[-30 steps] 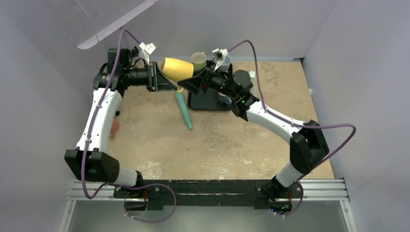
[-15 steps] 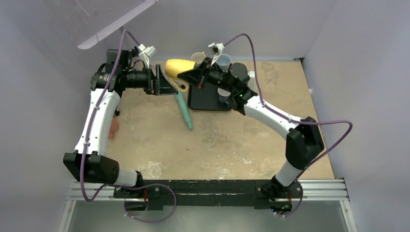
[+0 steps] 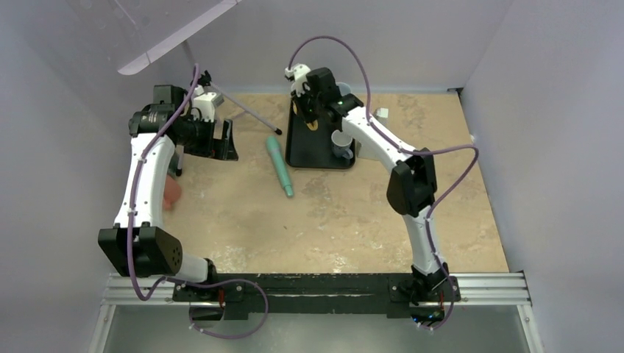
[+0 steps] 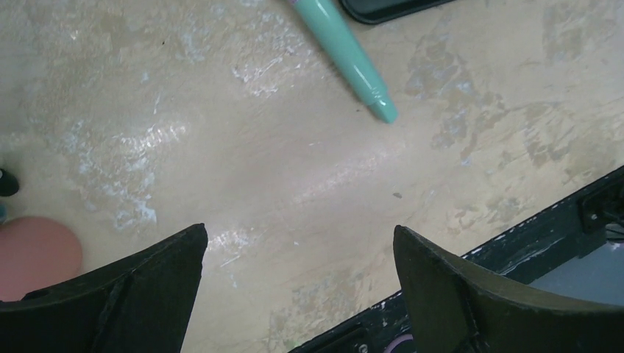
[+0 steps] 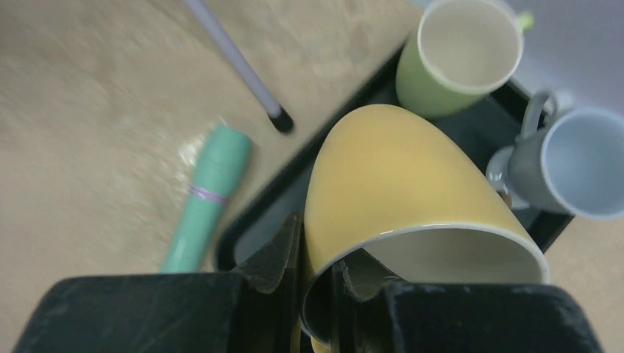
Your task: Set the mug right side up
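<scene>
Right fingers (image 5: 278, 254) pinch one wall of the glossy yellow ceramic mug (image 5: 397, 176), which hangs beyond their tips over the black plastic tray (image 3: 313, 156). That thin rim hold could slip and knock the pale green cup (image 5: 460, 55). Left fingers (image 4: 147, 272) gape, empty.

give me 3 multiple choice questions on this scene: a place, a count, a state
1. Relative to the black tray, the teal tube lies: A inside it; B on the table beside it; C atop a mug.
2. Mugs in the right wrist view: A one; B two; C three.
3. The left tool is: A open, empty; B gripping a mug; C gripping the tube.
B: the tube rests on table outside the tray. C: yellow mug, green mug, grey mug. A: jaws apart, nothing between.
</scene>
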Tool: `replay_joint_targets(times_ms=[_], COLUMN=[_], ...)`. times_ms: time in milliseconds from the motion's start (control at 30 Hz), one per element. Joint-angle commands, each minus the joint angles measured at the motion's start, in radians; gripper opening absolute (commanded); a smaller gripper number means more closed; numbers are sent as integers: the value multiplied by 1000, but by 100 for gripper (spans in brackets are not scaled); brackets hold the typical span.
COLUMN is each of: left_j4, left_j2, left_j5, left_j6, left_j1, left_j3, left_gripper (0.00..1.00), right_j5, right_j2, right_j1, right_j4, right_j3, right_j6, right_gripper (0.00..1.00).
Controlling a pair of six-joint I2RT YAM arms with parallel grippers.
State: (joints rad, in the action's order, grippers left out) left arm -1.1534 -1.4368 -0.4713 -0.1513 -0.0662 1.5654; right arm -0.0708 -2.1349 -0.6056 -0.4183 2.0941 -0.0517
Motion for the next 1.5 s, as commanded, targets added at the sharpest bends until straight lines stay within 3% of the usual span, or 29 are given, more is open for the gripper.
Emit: replay_joint_targets(times_ms=[0,567,667,867,1000,1233,1467], left_j4=[8,35,36,40,42,23,4], left_j2=[19,15,15,18,18,5,-7], left_j5=[81,95,93,93,95,131,132], left_j6=[-54,-62,-65,-67,-68,-92,-101], left_j1=[-6,-8,-8,-10,-10,-9,-11], left_j3=[-35,-57,-59,-66,-68,-53,-38], left_gripper=[100,100,100,100,100,100,100], right_j5=[136,226,235,248,266,285,288], right_j2=[-47,-273,-300,-318,-315,-285,-277], right_j1=[-8,-40,-40,-40,-40,-40,-31], right_j4=[-145,-50,-54,-25,21,94,105], right_j3=[101,134,154,180,185,180,154], right_j6=[-200,-370,-381,-410,-426,-452,-484], right_gripper=[0,0,6,34,45,53,55])
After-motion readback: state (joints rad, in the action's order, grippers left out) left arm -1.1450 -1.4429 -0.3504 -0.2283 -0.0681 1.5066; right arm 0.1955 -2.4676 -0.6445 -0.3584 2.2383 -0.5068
